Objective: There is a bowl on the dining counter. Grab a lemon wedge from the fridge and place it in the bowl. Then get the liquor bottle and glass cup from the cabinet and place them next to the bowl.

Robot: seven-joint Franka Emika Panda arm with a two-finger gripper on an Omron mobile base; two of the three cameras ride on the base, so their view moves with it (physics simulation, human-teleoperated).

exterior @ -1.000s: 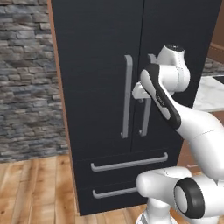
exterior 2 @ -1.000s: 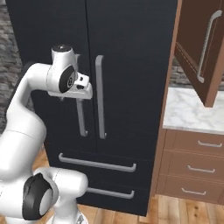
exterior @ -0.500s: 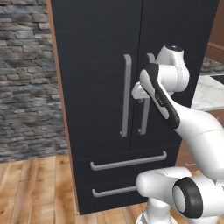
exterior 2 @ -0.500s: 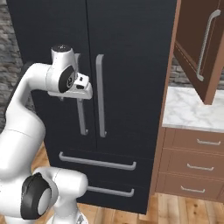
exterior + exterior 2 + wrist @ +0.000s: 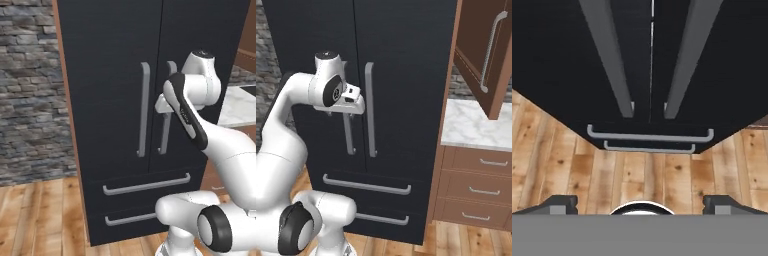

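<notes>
Jaws spread wide, the gripper [image 5: 640,204] hangs before the closed black fridge [image 5: 115,60], centre frame, facing its paired grey handles [image 5: 370,107].

Robot body, rendered. The arm [image 5: 220,145] consists of smooth, glossy white rounded segments joined at dark joints. A black band runs lengthwise along the forearm link [image 5: 185,110]. Each joint ends in a round cap: a pale disc ringed in black at the shoulder [image 5: 214,229] and at the wrist joint [image 5: 334,90], whose top carries a small dark cap. The hand block [image 5: 351,100] is white and boxy. Two small dark grey finger tips [image 5: 561,204] are squared in outline.
</notes>
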